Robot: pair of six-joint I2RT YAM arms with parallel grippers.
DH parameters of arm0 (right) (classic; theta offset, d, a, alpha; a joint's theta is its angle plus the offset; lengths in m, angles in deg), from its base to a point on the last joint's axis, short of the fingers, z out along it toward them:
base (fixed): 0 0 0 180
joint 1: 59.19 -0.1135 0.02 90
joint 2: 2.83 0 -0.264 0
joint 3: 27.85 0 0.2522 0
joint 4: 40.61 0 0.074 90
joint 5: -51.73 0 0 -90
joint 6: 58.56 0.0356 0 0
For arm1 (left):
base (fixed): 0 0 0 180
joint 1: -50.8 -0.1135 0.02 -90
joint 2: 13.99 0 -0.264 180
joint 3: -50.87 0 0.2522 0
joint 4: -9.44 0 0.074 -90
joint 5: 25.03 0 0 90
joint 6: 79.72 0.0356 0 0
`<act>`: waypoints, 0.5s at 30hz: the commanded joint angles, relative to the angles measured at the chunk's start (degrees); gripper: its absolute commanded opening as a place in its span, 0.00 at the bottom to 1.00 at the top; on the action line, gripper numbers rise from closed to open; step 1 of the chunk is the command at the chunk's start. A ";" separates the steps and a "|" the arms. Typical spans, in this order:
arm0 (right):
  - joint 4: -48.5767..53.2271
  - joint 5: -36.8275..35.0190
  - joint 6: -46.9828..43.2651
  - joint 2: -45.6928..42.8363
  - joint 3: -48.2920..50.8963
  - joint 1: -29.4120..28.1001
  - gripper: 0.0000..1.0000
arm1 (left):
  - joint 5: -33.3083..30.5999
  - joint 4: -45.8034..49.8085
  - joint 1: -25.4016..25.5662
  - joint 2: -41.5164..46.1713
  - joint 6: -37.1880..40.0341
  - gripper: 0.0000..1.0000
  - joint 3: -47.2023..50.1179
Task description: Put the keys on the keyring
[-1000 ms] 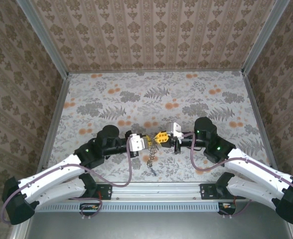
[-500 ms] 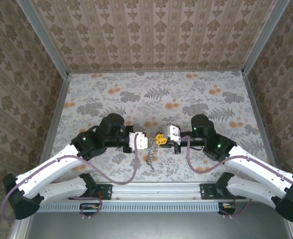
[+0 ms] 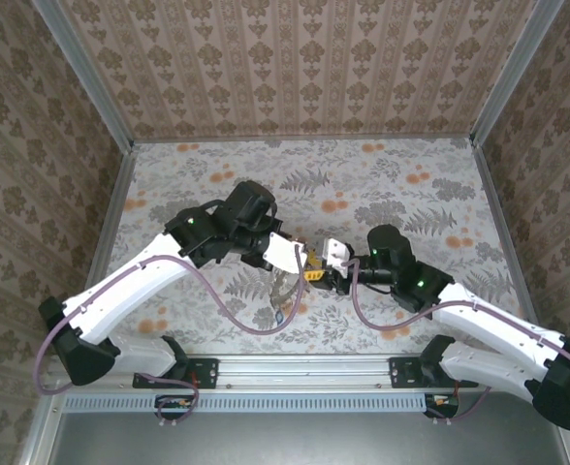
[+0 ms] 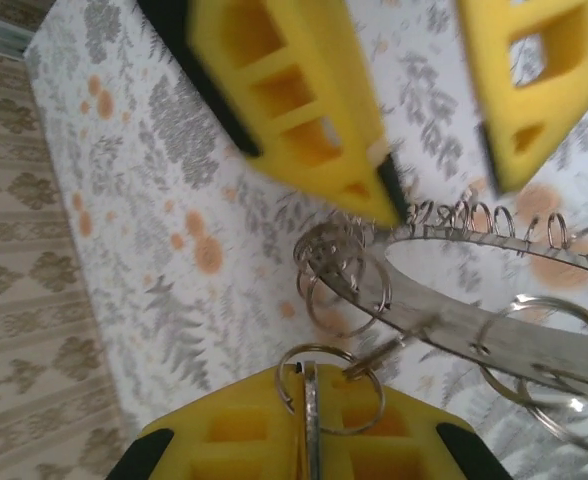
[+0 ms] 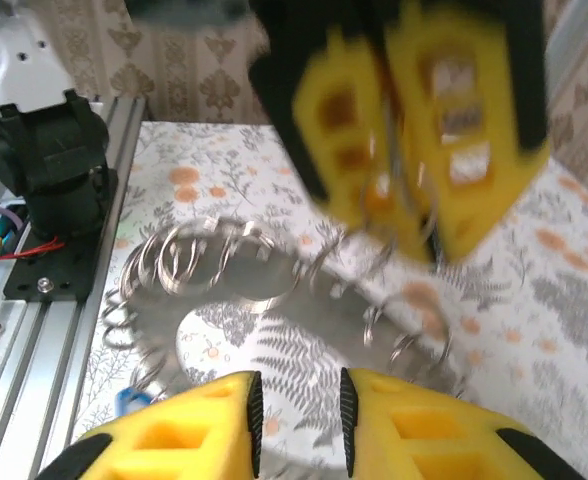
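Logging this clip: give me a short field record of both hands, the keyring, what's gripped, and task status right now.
keyring: between the two hands, carrying small split rings
left hand: fingers closed on a thin metal piece, tips at the keyring's coiled edge
right hand: fingers apart, holding nothing
surface: floral-patterned table
task status: key on keyring or not, cannot tell

The keyring (image 4: pixel 444 318) is bare metal: a flat, satin-grey band strung with thin wire split rings (image 4: pixel 339 275). The left pincer (image 4: pixel 444 185) and right pincer (image 5: pixel 294 400) have fingers of matt yellow plastic, moulded in open cells, with black pads. The arm shells (image 3: pixel 120 310) are smooth white plastic with a slight sheen. The cable (image 3: pixel 256 331) has a smooth purple sheath. The bench (image 3: pixel 392 179) has a matt covering with a leaf print. The near rail (image 3: pixel 304 368) is brushed silvery metal.
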State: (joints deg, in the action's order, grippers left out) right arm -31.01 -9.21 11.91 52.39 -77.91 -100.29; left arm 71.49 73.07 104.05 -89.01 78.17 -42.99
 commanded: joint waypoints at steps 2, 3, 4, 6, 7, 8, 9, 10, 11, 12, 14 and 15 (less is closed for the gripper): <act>-4.94 1.35 6.93 -6.48 5.06 4.48 0.45 | -10.00 3.57 0.08 -1.70 12.58 0.00 -5.02; -4.94 0.99 7.58 -8.16 5.94 5.19 0.50 | -12.03 3.65 0.01 -2.32 14.78 0.01 -5.73; -4.52 0.40 8.10 -9.86 6.51 5.94 0.54 | -13.98 3.46 0.03 -2.88 16.66 0.01 -6.45; -3.25 -1.30 8.60 -12.77 7.48 7.12 0.58 | -17.30 2.45 0.16 -3.83 20.56 0.01 -7.34; -2.44 -2.90 8.88 -14.13 7.88 7.54 0.59 | -18.90 1.28 0.27 -4.06 22.70 0.01 -7.37; -1.79 -5.10 9.14 -15.41 8.32 7.77 0.62 | -20.92 -0.67 0.51 -4.26 25.40 0.02 -7.10; -1.04 -8.46 9.74 -16.69 8.79 7.95 0.67 | -23.05 -3.22 0.68 -4.50 28.03 0.02 -6.59; -0.27 -12.29 10.10 -18.09 9.28 8.01 0.74 | -25.38 -6.20 1.15 -4.59 30.84 0.02 -5.79; 0.41 -16.09 10.23 -19.10 9.75 8.05 0.88 | -27.43 -8.68 1.40 -4.76 33.76 0.02 -5.20; 0.84 -20.14 10.08 -20.23 10.54 8.06 0.99 | -29.46 -11.78 1.64 -4.99 37.65 0.02 -4.47; 0.58 -25.49 9.21 -21.81 12.57 8.13 0.99 | -34.24 -17.46 1.75 -5.74 43.93 0.02 -3.38; 0.41 -27.07 8.81 -22.58 13.41 8.14 1.00 | -36.09 -20.03 1.88 -6.37 46.53 0.02 -3.31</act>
State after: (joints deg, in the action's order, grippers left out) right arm -31.88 -25.03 20.15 31.56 -67.11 -92.53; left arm 45.61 64.70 105.36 -94.43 110.85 -47.01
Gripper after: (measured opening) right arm 0.993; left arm 0.093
